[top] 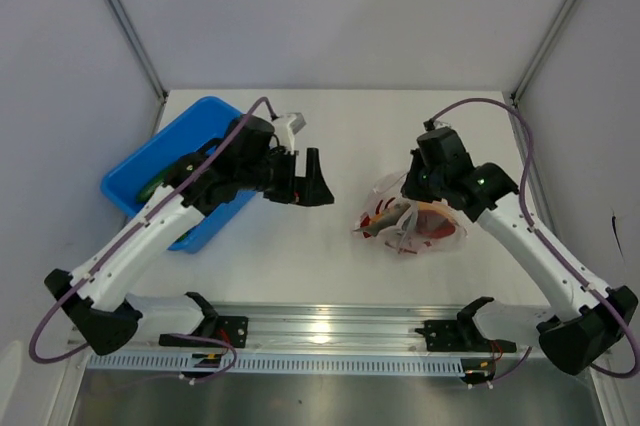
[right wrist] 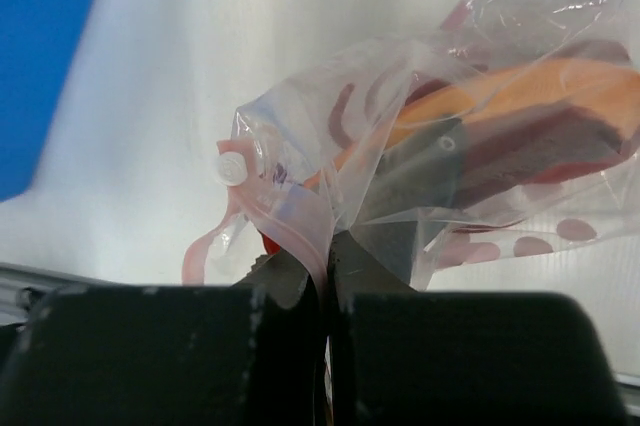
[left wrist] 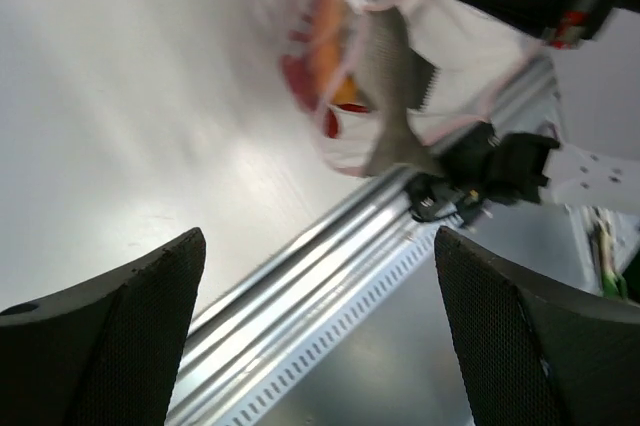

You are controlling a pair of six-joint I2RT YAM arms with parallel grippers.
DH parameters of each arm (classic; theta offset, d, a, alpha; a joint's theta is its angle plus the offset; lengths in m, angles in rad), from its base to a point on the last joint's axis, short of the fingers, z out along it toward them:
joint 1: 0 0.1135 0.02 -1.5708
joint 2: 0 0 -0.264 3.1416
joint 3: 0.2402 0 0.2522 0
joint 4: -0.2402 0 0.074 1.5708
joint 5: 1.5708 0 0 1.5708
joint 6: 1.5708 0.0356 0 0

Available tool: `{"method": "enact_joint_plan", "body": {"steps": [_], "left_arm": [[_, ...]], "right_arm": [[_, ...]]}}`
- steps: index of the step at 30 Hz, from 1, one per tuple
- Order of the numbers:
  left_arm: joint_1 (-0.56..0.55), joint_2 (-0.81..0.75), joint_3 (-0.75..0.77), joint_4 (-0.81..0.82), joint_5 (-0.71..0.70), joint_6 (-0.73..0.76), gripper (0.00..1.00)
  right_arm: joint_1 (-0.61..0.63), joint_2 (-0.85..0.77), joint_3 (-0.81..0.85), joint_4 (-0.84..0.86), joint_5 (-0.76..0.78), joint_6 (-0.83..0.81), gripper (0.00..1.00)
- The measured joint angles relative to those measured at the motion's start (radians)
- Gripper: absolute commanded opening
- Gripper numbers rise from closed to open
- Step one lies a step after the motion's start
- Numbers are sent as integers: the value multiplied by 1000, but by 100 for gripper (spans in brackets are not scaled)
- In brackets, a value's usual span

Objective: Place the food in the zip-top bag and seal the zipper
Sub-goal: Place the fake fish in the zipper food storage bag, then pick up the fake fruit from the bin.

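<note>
The right gripper [right wrist: 328,281] is pinched tight on the pink-edged mouth of the zip-top bag [right wrist: 470,136], which sits right of centre on the table [top: 330,126]. The grey fish [left wrist: 392,56] and orange and red pieces show through its plastic. The left gripper [left wrist: 318,246] hangs wide and empty, apart from the bag on its right, beside the blue bin [top: 160,166].

Bare table [top: 300,256] lies open between the 2 arms, from the wide-spread left gripper [top: 322,181] across to the zip-top bag [top: 412,226]. The right gripper [right wrist: 328,281], pinched on the bag's edge, blocks its right side. The blue bin [top: 130,186] crowds the left arm's outer flank. The bag's mouth looks crumpled, though it is blurred.
</note>
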Motion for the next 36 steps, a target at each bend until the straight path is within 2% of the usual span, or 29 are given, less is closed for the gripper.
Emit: {"method": "enact_joint_plan", "body": {"steps": [3,8,10,13,17,21,24,36], "left_arm": [[51,-49,0,-34,-103,39,96],[150,-108,-50,-69,-231,79,96],[166,-127,-77,-90,-296,92,97],[191,-136,-115,-108,-367,118,96],[286,-130,-162,-121,-404,141,95],[383,-130,-191,-122,-404,143,95],[430,-129,-215,-122,-407,135,95],[694,5,-216,-121,-508,146,90]], "right_arm": [[-126,-12,29,-5,-112,-3,0],[-431,-18,85,-15,-287,-23,0],[-474,4,107,-45,-318,-37,0],[-464,50,117,-69,-362,-44,0],[-458,79,117,-82,-429,-52,0],[-543,53,118,-77,-535,-51,0],[-572,45,134,-77,-549,-52,0],[-343,146,130,-62,-469,-72,0]]}}
